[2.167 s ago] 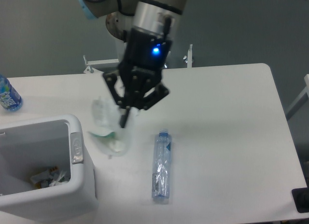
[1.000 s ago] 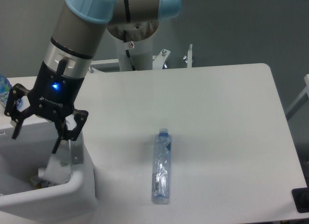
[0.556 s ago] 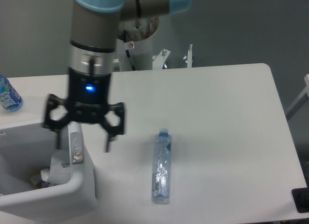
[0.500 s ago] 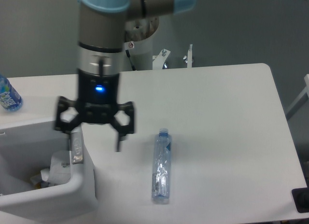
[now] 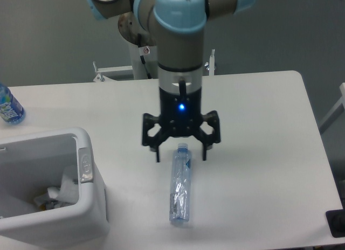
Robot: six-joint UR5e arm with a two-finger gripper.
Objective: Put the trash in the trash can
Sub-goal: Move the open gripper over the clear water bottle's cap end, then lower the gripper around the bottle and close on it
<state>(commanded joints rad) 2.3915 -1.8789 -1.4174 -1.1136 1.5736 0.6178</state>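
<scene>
In the fixed camera's view, the gripper point(image 5: 180, 154) hangs with its fingers spread wide and empty, one on each side of the capped end of the crushed clear bottle point(image 5: 180, 184), which lies flat on the table point(image 5: 259, 131) well apart from the trash can point(image 5: 90, 204). Crumpled white paper point(image 5: 66, 186) already lies inside the can among other scraps, so I judge one of the two pieces done; the bottle has not yet been gripped, lifted or dropped in. A blue-labelled bottle point(image 5: 9, 105) stands at the far left edge.
</scene>
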